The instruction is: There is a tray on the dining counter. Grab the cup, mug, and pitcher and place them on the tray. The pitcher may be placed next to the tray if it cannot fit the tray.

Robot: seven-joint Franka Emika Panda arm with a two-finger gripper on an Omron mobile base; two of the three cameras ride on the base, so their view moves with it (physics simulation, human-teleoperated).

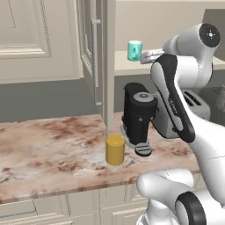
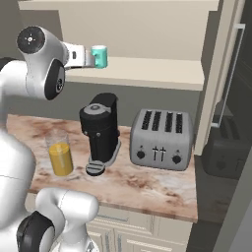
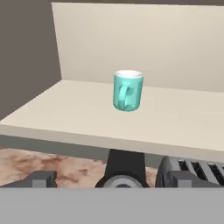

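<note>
Teal and upright, the mug [image 3: 128, 91] stands on a cream shelf [image 3: 78, 113] straight ahead of the gripper [image 3: 111, 179], its handle turned toward the camera on the hand. The gripper's two fingers stand wide apart with nothing between them, and they are short of the mug, not touching it. In the right base view the gripper [image 2: 90, 57] sits level with the shelf [image 2: 147, 74], just beside the mug [image 2: 100, 56]. Below the gripper lies the marbled worktop [image 1: 48, 149]. On it, a glass pitcher [image 1: 115, 148] of orange-yellow liquid stands just beside a black coffee machine [image 1: 138, 116]. A grey toaster [image 2: 160, 139] sits on the same worktop [image 2: 162, 184], beyond the coffee machine [image 2: 101, 130] from the pitcher [image 2: 60, 156].
</note>
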